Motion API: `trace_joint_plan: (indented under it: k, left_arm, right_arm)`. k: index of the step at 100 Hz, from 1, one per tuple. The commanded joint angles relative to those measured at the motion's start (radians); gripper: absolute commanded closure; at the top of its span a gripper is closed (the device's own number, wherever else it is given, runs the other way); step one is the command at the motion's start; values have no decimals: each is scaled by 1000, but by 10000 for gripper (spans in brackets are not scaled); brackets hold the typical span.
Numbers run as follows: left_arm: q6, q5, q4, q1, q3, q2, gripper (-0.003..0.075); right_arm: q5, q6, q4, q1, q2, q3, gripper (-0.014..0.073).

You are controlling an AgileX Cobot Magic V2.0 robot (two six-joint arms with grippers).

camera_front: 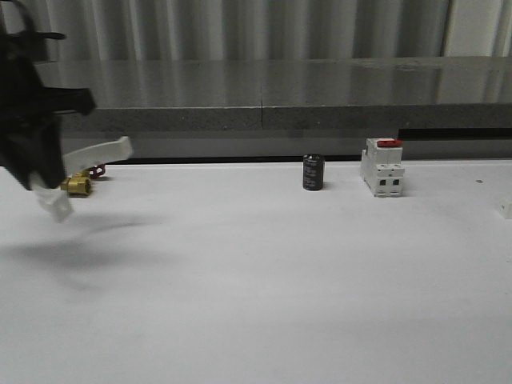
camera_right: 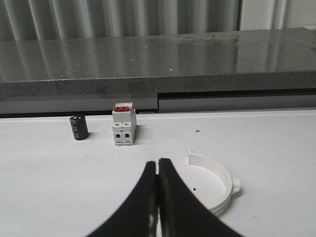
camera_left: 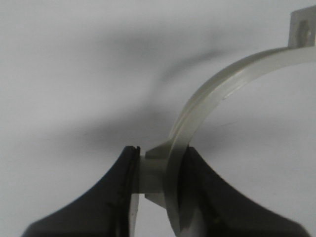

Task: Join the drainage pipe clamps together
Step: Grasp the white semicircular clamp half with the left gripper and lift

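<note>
One white drainage pipe clamp (camera_front: 102,152) hangs above the table at the far left, held by my left gripper (camera_front: 50,178). In the left wrist view the gripper (camera_left: 160,174) is shut on the outer ear and band of that clamp (camera_left: 222,84), whose arc curves away to a flat end tab. The other clamp (camera_right: 219,183) lies flat on the white table just beside my right gripper (camera_right: 158,165). That gripper is shut with nothing between its fingers and stands apart from the clamp.
A white breaker with a red switch (camera_front: 382,166) and a black cylinder (camera_front: 313,172) stand at the back of the table. A brass fitting (camera_front: 78,186) lies behind the held clamp. A grey ledge (camera_front: 264,96) runs along the far side.
</note>
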Motion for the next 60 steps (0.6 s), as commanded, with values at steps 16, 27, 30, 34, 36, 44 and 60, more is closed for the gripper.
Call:
trace_joint_plan:
  k: [16,27,30,34,36,44,60]
  left_arm:
    - [-161,-107,3,-183,-50,43,741]
    - [-259,-105,56,-214,-97,104,740]
    - [-278,-105,66,-216,-109,117,741]
    - [-289,-102,71,-221,-126,135,741]
    - [-294,-102,71,-223,-134,143,741]
    - [-309,-102,71,-223,-153,164,740]
    - [-328,-105,75,-223,-154,180,740]
  right_arm:
    - [-88,-12,-8,-3,-3,-20,659]
    - [-88,-12,-8,-3,-3,-20,659]
    - [-88,-12,-8,-3,-3,-20,659]
    - [-88,-12,-8,-3,-3,-20,659]
    - [-88,-12,-8,-3,-3,-20,659]
    - [-88,-12,-8,-3,-3,-20,659]
    - [-88,-12,-8,-3,-3,-20,659]
